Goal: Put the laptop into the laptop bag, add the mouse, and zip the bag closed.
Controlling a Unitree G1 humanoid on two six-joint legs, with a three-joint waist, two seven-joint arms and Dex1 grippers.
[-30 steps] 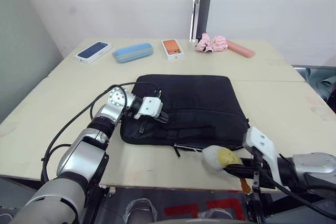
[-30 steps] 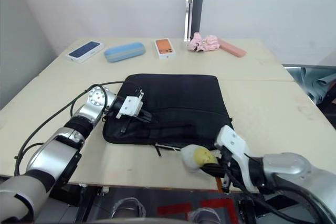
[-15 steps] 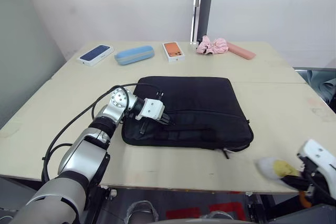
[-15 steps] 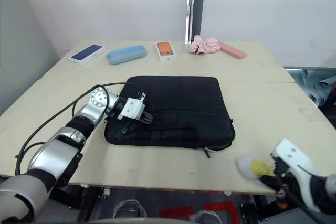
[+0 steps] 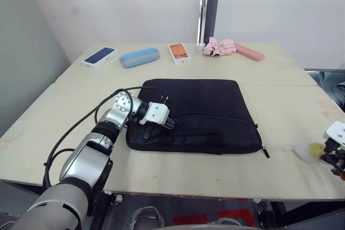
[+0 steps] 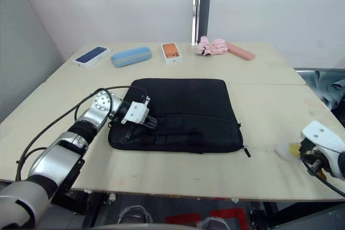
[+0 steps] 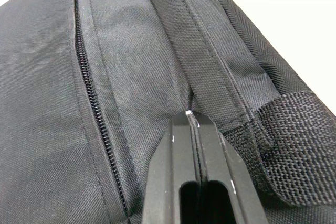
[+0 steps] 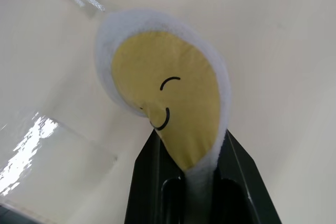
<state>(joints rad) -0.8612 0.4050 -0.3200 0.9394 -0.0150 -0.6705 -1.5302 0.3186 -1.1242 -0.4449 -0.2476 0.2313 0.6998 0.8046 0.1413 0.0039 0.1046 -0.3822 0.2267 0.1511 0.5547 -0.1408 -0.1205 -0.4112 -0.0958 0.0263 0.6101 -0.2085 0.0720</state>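
Left wrist view: left pincer pressed together on bag, near-left corner.
Right pincer: pinching plush egg, right table edge.

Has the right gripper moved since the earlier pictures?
Yes. The right gripper, shut on the plush toy, has swung from the laptop bag's near right corner out to the table's right edge.

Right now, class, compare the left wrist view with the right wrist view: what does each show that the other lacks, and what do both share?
The left wrist view alone shows the black laptop bag, its zipper and woven handle. The right wrist view alone shows a white-and-yellow plush toy with a smiling face, over the pale table. Both share two black fingers rising from below: the left pincer shut, the right pincer gripping the toy.
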